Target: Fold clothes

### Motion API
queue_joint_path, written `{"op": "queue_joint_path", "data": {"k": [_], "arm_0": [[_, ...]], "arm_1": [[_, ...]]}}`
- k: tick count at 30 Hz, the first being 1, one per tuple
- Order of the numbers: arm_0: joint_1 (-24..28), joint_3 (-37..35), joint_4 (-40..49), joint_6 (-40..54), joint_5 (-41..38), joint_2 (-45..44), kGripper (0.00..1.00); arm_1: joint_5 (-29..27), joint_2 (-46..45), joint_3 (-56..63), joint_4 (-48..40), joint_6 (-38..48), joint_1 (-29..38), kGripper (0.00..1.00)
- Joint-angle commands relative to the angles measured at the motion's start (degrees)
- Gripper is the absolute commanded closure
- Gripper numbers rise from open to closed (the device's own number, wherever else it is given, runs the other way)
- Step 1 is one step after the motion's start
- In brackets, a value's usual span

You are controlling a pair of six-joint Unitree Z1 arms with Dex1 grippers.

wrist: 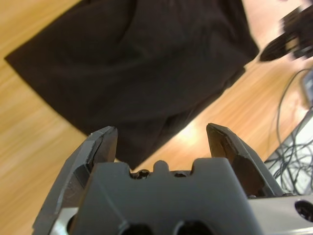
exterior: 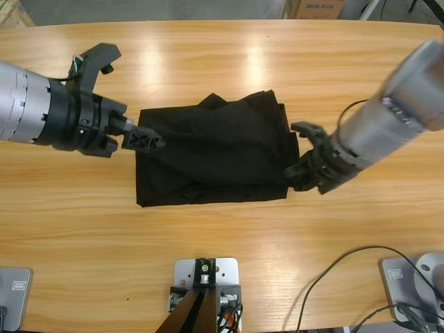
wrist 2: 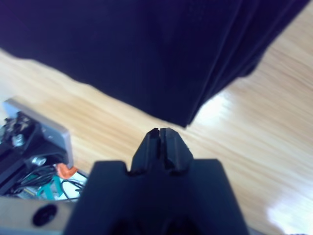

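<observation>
From above, the shirt (exterior: 211,149) lies mid-table (exterior: 229,62) folded into a compact rectangle, so folding looks nearly finished, with perhaps tidying left. Along the left gripper (wrist: 161,142), jaws spread and empty, the shirt's edge sits just ahead. The right gripper (wrist 2: 160,139) is clenched on nothing, just off the shirt's stacked corner.

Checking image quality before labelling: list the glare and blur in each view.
High view: pale glare streaks on the table; right arm's upper part smeared. Left wrist view: the right hand is blurred. Right wrist view: a glare patch beside the shirt, soft throughout.
</observation>
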Motion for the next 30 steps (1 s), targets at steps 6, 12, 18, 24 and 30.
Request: {"op": "queue_joint_path", "data": {"k": [6, 12, 18, 24, 30], "arm_0": [[-6.9, 0.7, 5.4, 5.1, 4.0, 8.4, 0.234], [-8.0, 0.4, 2.2, 8.7, 7.9, 12.3, 0.476], [-7.9, -6.1, 10.4, 15.0, 12.5, 10.8, 1.0], [-7.6, -3.3, 8.2, 11.6, 12.0, 13.2, 1.0], [-7.6, 1.9, 0.6, 10.4, 10.0, 16.0, 1.0]], "arm_1": [[12.6, -5.1, -10.5, -2.0, -14.8, -7.5, 1.0], [16.8, 3.4, -11.0, -9.2, -15.6, -11.7, 1.0], [17.4, 5.0, -11.5, -9.6, -15.6, -11.7, 1.0], [17.4, 6.9, -11.6, -10.0, -15.6, -11.7, 1.0], [20.3, 9.5, -11.5, -12.4, -16.1, -11.9, 1.0]]}}
